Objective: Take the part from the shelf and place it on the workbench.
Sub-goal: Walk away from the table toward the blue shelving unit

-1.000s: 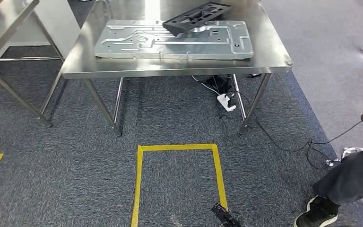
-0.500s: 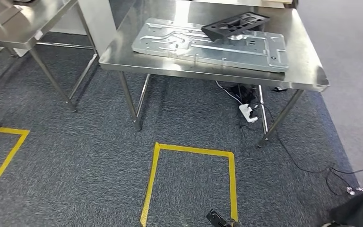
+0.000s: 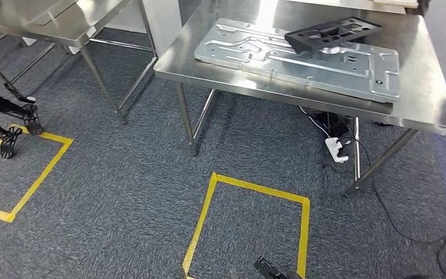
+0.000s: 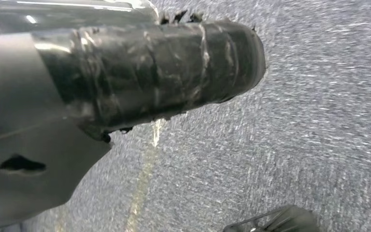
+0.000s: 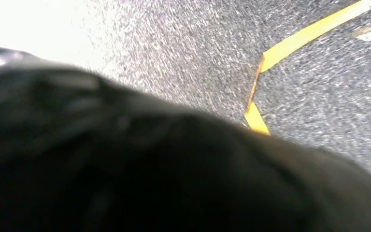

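On the grey carpet point(image 3: 122, 192), two steel tables stand: the workbench point(image 3: 430, 110) at centre right and a second table point(image 3: 75, 29) at upper left. One large galvanised plate point(image 3: 302, 55) lies flat on the workbench, and one black part point(image 3: 332, 32) rests tilted on its far edge. Two yellow tape squares point(image 3: 250, 192) mark the floor. One white power strip point(image 3: 338, 150) lies under the workbench. Left hand point(image 4: 140, 72): open and empty. Right hand point(image 5: 125, 169): grasp state cannot be determined. Compared with the earlier frame, the whole scene sits further right; the camera has turned.
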`<state>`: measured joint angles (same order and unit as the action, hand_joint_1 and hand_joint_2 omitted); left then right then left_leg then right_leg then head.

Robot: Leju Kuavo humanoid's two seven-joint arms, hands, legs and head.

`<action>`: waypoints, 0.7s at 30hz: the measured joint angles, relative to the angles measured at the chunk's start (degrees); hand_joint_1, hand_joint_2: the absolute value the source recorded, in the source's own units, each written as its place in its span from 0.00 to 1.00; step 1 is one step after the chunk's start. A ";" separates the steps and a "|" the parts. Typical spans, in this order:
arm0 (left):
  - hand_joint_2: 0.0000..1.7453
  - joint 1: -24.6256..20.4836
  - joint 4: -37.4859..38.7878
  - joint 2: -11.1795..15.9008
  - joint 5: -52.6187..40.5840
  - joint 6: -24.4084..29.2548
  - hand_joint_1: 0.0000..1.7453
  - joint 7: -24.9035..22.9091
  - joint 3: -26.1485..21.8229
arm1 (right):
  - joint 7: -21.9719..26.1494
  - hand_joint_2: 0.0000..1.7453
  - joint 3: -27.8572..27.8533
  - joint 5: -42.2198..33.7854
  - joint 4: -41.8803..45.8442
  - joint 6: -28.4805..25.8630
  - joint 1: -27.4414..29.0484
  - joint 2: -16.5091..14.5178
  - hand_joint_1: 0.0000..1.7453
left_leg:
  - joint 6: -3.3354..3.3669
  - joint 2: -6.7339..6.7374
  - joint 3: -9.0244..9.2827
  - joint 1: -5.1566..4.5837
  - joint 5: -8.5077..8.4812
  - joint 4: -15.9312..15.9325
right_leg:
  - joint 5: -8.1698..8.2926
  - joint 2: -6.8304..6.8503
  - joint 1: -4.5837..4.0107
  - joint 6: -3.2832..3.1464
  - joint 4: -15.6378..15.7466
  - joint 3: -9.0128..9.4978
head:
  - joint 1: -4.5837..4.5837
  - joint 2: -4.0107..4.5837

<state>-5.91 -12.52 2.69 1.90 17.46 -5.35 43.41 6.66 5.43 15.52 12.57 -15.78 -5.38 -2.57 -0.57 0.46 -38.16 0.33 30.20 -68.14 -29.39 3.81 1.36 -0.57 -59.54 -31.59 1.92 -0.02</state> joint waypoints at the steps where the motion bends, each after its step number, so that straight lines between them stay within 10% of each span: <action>1: 0.00 -0.05 0.00 0.02 -0.01 -0.01 0.00 -0.02 0.00 | -0.03 0.00 0.10 0.07 0.00 0.01 -0.03 -0.01 0.00 | 0.37 1.22 2.04 -0.27 -1.54 4.09 | -0.16 0.60 -0.08 0.10 0.03 0.25 | 0.01 0.00; 4: 0.00 -0.30 0.00 0.04 -0.17 -0.09 0.00 -0.05 0.00 | -0.15 0.00 0.32 0.15 0.00 0.04 -0.20 -0.02 0.00 | 1.33 3.14 4.59 -1.16 -2.70 9.56 | -0.43 2.17 -0.32 0.80 0.34 0.75 | 0.03 0.00; 6: 0.00 -0.13 0.00 0.05 -0.37 -0.18 0.00 -0.14 0.00 | -0.22 0.00 0.52 0.19 0.01 0.18 -0.41 -0.03 0.00 | 1.86 1.89 4.76 -1.05 -3.09 10.25 | -0.56 2.79 -0.29 1.48 0.78 1.23 | 0.03 0.00; 9: 0.00 -0.03 0.00 -0.08 -0.66 -0.21 0.00 -0.30 0.00 | -0.27 0.00 0.75 0.30 0.04 0.54 -0.46 -0.02 0.00 | 2.79 0.24 6.00 -0.37 -3.95 11.88 | -3.33 -1.01 -0.17 2.14 -2.93 -0.03 | 0.18 0.01; 12: 0.00 -0.26 0.00 -0.17 -0.78 -0.28 0.00 -0.31 0.02 | -0.31 0.00 1.16 0.66 0.01 0.79 -0.10 -0.02 0.00 | 3.08 -1.84 5.97 -0.38 -4.04 11.86 | -7.24 -3.52 -0.19 2.22 -13.31 -5.32 | 0.30 0.00; 14: 0.00 -0.20 0.00 -0.22 -0.76 -0.36 0.00 -0.31 0.01 | -0.32 0.00 1.38 0.96 -0.01 0.79 0.08 -0.02 0.00 | 2.97 -3.60 5.96 -0.32 -3.83 11.44 | -5.22 -3.75 -0.04 2.40 -13.16 -6.00 | 0.30 0.00; 17: 0.00 -0.14 0.00 -0.32 -0.71 -0.40 0.00 -0.32 0.00 | -0.44 0.00 1.62 1.14 -0.05 0.79 0.14 -0.01 0.00 | 2.21 -6.04 5.52 -0.15 -3.01 9.97 | -0.01 -6.37 0.57 2.45 -3.35 -2.18 | 0.29 0.00; 21: 0.00 -0.01 0.01 -0.30 -0.67 -0.43 0.00 -0.43 0.00 | -0.56 0.00 2.21 1.28 -0.11 0.86 -0.10 -0.10 0.00 | 0.83 -8.15 4.40 -0.08 -2.68 9.27 | 0.25 -6.52 0.53 1.25 -0.90 -1.13 | 0.25 0.00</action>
<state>-5.92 -12.52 2.39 1.22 17.03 -5.78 43.41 6.10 7.64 16.80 12.46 -14.92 -5.48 -2.67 0.27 -7.69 -33.77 0.24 27.52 -58.87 -29.15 -2.71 1.89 0.68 -60.44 -32.72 2.17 -0.02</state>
